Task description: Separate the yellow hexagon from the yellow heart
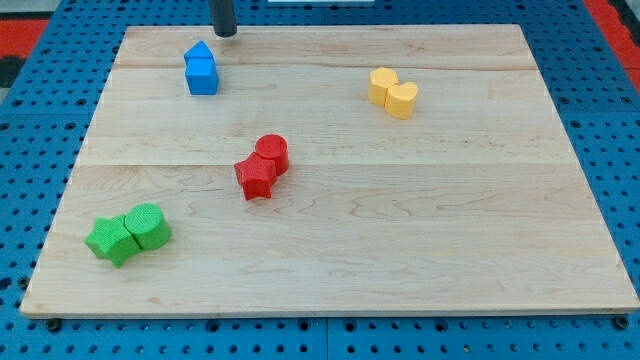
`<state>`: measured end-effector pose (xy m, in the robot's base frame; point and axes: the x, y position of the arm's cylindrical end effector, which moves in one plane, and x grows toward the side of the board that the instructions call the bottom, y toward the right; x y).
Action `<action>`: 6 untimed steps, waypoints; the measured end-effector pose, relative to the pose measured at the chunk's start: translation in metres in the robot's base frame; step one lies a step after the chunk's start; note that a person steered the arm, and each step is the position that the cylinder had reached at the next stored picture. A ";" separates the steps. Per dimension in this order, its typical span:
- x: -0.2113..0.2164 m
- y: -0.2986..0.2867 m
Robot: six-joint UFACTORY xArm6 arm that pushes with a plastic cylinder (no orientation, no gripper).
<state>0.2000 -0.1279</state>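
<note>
Yellow hexagon (381, 84) touches yellow heart (402, 99), upper right of worktop (400, 220). My tip (226, 33) stands at top, left of centre, well apart. No jaws fitted. Risk: an off-centre push shifts both together.

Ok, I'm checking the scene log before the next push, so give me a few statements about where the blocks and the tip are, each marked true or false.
1. The yellow hexagon touches the yellow heart. True.
2. My tip rests against the yellow pair. False: it is at the view's top, just above the blue blocks, far from the yellow ones.
3. The red blocks lie near the middle of the board. True.
4. The green blocks sit at the view's top right. False: they are at the bottom left.
5. The yellow pair lies to the view's right of the red pair. True.
</note>
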 end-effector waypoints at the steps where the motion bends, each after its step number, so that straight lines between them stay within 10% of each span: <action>1: -0.006 0.090; 3: -0.002 0.243; 6: 0.161 0.168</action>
